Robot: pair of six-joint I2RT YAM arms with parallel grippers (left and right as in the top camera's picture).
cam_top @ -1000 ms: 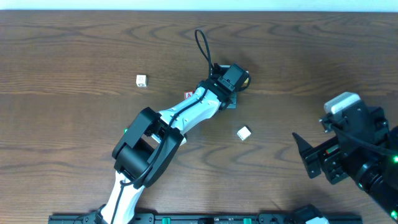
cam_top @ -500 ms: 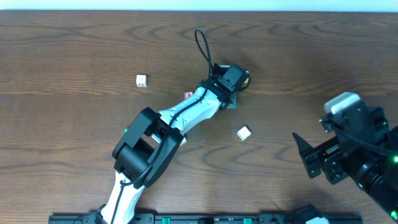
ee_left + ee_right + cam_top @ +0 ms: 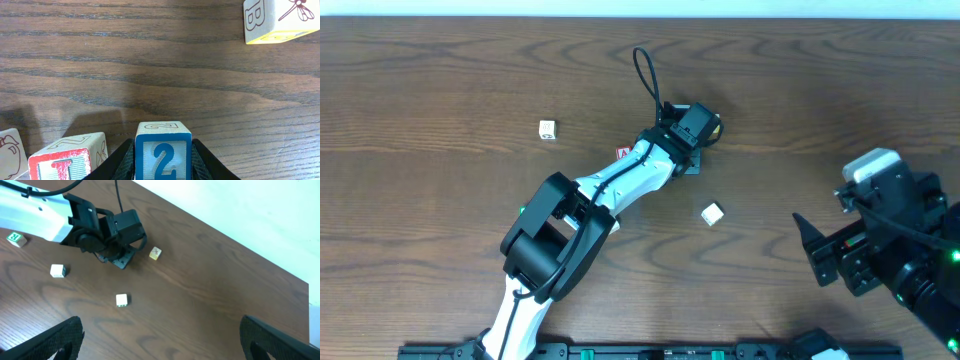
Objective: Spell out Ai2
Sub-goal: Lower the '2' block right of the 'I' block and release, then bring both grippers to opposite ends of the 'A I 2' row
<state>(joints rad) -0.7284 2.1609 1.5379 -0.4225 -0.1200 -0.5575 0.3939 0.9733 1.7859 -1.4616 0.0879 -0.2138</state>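
Flanking the blue 2 block [image 3: 163, 157], the left claw [image 3: 163, 150] has a finger close against each side of it; whether they press it cannot be told. The block stands on the surface [image 3: 150, 70]. Just left of the claw sits the red I block [image 3: 65, 162], and past that the A block [image 3: 9, 150]. A yellow B block [image 3: 275, 20] lies ahead, to the right. The right claw [image 3: 160, 325] gapes wide, holding nothing.

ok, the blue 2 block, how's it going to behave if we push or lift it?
Probably rigid and light: the 2 block looks like painted wood with square edges. Its faces are flat, so a push should slide it, not roll it. The parallel sides should suit a pinch, though the paint may be a bit slick.
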